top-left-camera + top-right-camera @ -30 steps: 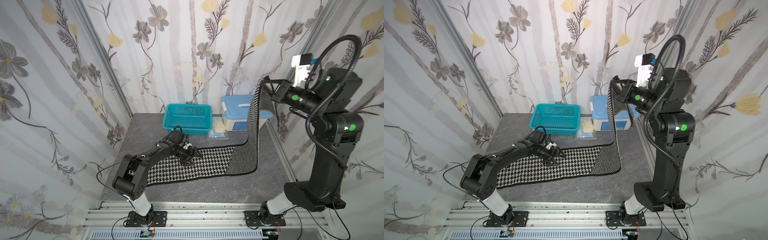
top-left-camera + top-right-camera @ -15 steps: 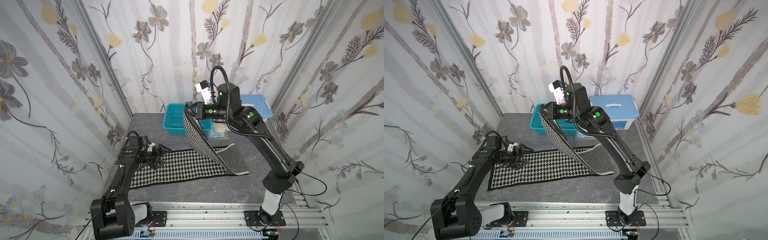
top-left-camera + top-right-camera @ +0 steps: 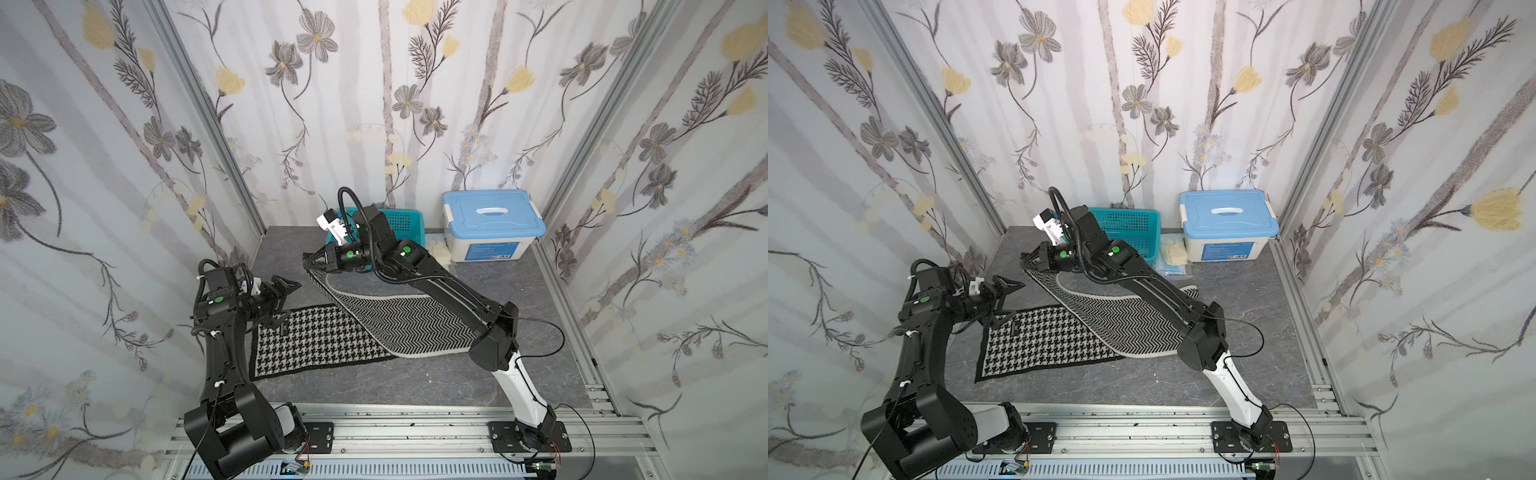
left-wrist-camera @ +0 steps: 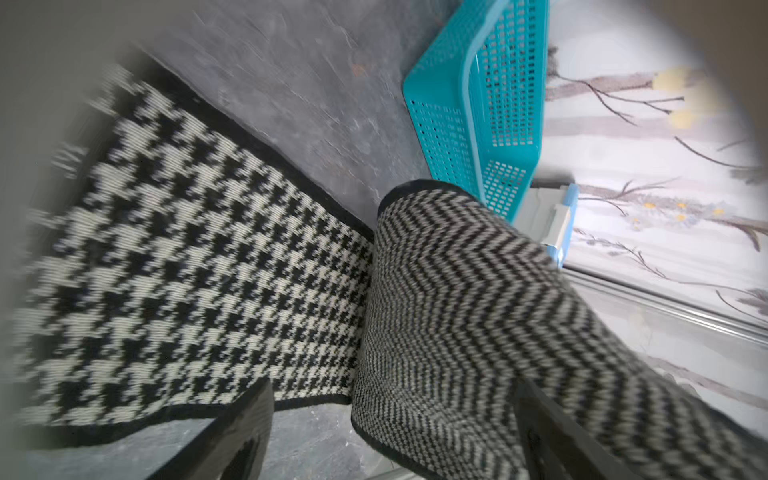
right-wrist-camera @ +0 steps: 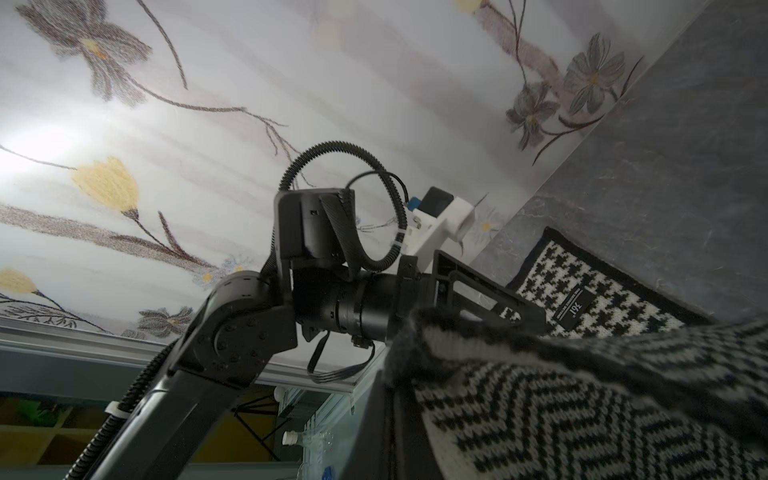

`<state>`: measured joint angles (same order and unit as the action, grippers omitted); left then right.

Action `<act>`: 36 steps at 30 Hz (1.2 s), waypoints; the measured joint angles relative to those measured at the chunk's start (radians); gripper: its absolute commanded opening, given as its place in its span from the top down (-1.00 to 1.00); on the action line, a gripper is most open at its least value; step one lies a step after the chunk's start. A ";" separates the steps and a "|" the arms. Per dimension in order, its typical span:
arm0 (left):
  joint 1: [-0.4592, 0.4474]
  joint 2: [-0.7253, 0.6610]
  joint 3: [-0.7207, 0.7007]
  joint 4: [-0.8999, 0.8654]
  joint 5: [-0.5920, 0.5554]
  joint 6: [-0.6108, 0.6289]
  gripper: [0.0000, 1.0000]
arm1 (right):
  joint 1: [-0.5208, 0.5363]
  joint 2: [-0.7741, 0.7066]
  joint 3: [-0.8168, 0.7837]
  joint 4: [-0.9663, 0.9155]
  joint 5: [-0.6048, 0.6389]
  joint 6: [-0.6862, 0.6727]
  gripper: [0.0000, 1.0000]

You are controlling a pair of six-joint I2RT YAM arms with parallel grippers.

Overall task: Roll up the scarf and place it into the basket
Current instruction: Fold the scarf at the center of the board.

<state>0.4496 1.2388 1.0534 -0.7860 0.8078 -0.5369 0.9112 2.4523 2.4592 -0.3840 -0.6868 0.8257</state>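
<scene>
- The scarf (image 3: 324, 340) lies across the middle of the grey table (image 3: 415, 386). In both top views its houndstooth face lies flat toward 8 o'clock.
- The rest of the cloth is turned over to show the herringbone face, which spreads toward 4 o'clock and rises in a slope toward 11 o'clock.
- The right gripper (image 3: 311, 266) is clamped on the raised end of the scarf and holds that end off the table, above the bare surface at about 11 o'clock of the cloth. In the right wrist view the herringbone knit (image 5: 582, 407) hangs right under the camera.
- The left gripper (image 3: 289, 303) hovers at about 9 o'clock, over the far corner of the houndstooth end. Its jaws are spread wide with nothing between them.
- In the left wrist view the two fingers (image 4: 245, 432) frame the place where the houndstooth face meets the herringbone fold. It is not clear whether they touch the cloth.
- A small black label (image 5: 575, 309) is sewn on the houndstooth face near that end.
- The basket (image 3: 1133, 224) stands at 12 o'clock against the back wall, apart from the scarf. The right arm hides part of it in both top views.
- A white storage box (image 3: 490, 216) with a blue lid stands at 1 o'clock, with a pale yellow cloth lump (image 3: 440, 251) between it and the basket.
</scene>
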 measured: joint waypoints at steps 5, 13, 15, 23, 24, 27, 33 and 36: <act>0.076 0.002 0.008 -0.049 -0.076 0.015 -0.82 | 0.003 0.094 0.037 0.088 -0.042 0.069 1.00; 0.144 0.031 0.094 -0.100 -0.162 0.038 -0.81 | 0.059 0.201 0.071 0.224 -0.070 0.156 1.00; 0.149 0.045 0.109 -0.105 -0.183 0.043 -0.81 | 0.071 0.228 0.071 0.237 -0.077 0.177 1.00; 0.180 0.059 0.148 -0.160 -0.257 0.065 -0.82 | 0.100 0.296 0.070 0.269 -0.089 0.232 0.30; 0.182 0.064 0.158 -0.163 -0.262 0.066 -0.81 | 0.104 0.300 0.069 0.264 -0.091 0.231 0.22; 0.184 0.084 0.199 -0.178 -0.277 0.074 -0.83 | 0.108 0.300 0.047 0.251 -0.100 0.216 -0.07; 0.190 0.113 0.243 -0.182 -0.290 0.086 -0.86 | 0.092 0.287 -0.025 0.238 -0.097 0.204 -0.42; 0.191 0.115 0.224 -0.175 -0.280 0.087 -0.87 | 0.064 0.251 -0.060 0.190 -0.095 0.167 -0.46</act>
<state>0.6403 1.3537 1.2770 -0.9611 0.5274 -0.4500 0.9752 2.7037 2.3989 -0.1936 -0.7818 0.9924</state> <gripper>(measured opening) 0.933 0.721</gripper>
